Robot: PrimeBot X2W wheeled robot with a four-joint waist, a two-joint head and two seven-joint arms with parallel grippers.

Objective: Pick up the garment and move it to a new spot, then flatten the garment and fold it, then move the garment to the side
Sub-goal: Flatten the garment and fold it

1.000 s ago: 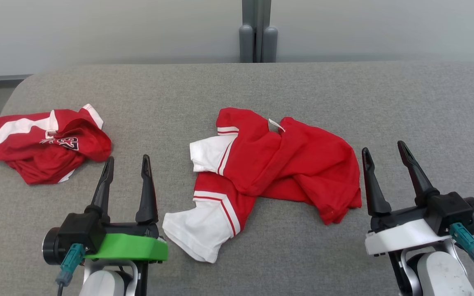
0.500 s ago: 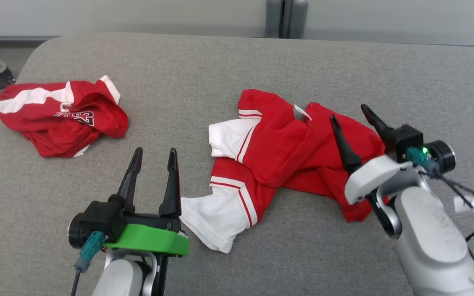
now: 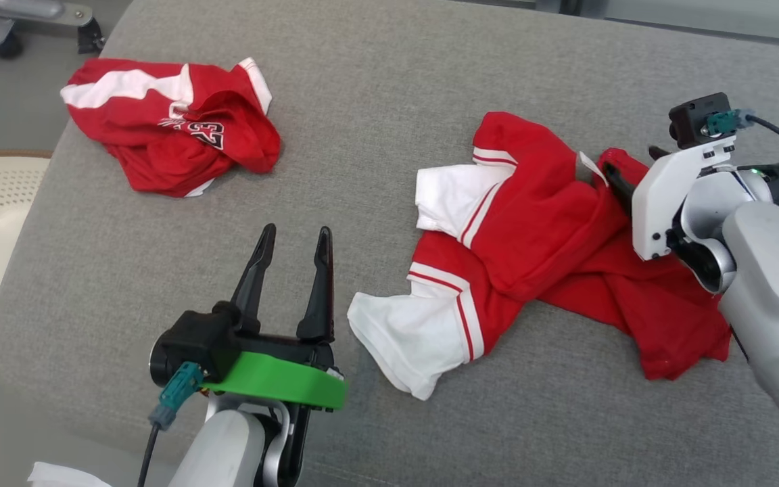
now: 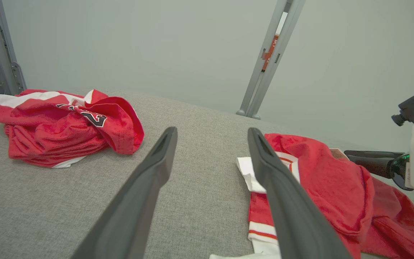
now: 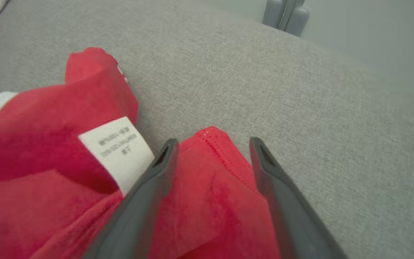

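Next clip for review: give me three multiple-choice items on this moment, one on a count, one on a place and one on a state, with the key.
1. How many garments lie on the grey table?
A. One
B. Two
C. Four

2. Where is the right gripper?
A. At a red hem of the middle garment
B. Over bare table
C. Above the floor

3. How do the jaws of the left gripper stand?
A. Open, holding nothing
B. Shut on a sleeve
C. Shut on a label

Key:
1. B: a crumpled numbered garment lies at the left, apart from the middle one.
2. A: the right wrist view shows its jaws astride that hem, beside the white label.
3. A: bare table shows between them.
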